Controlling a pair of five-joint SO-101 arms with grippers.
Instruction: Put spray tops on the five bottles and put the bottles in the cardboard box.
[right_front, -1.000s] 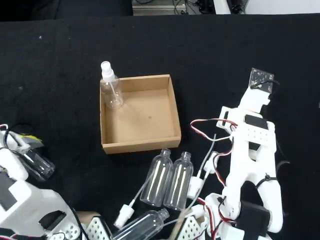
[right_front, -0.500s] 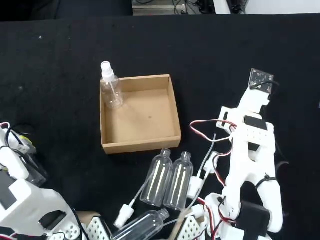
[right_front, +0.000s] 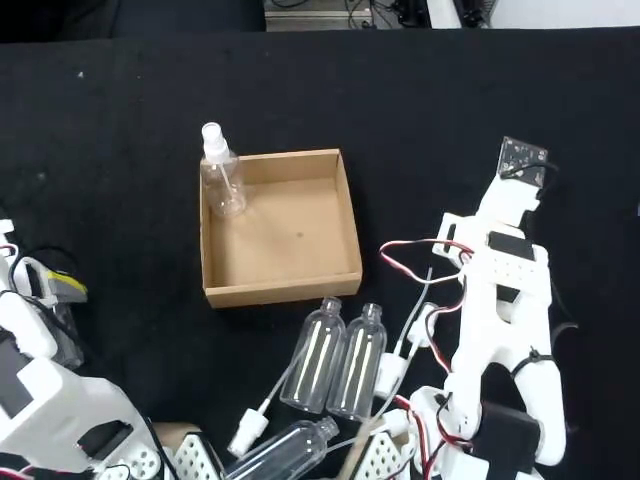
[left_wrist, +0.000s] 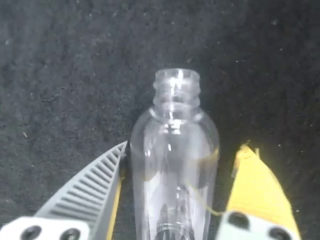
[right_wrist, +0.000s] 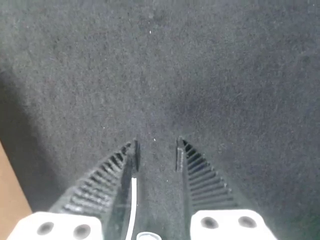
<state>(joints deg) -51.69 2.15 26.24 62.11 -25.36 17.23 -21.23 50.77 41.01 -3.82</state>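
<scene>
My left gripper (left_wrist: 182, 150) is open around a clear bottle (left_wrist: 175, 150) with an open threaded neck, its grey and yellow fingers at the sides. It sits at the table's front left (right_front: 50, 300). My right gripper (right_wrist: 156, 147) hangs over black cloth, its fingers narrowly apart with a spray top's thin white tube (right_wrist: 133, 200) between them. The cardboard box (right_front: 345, 215) stands mid-table, and a bottle with a spray top (right_front: 222, 178) stands at its far left corner. Two topless bottles (right_front: 318, 355) lie in front of the box, a third (right_front: 285, 450) nearer the front edge.
Loose spray tops lie near the lying bottles, one (right_front: 250, 430) at their left and others (right_front: 390, 375) at their right. The right arm (right_front: 500, 290) with red and white cables stands right of them. Black cloth covers the table; the far half is open.
The left gripper has turned with the bottle, drawing it in under the wrist from where it lay stretched out to the right. The right arm has kept still.
</scene>
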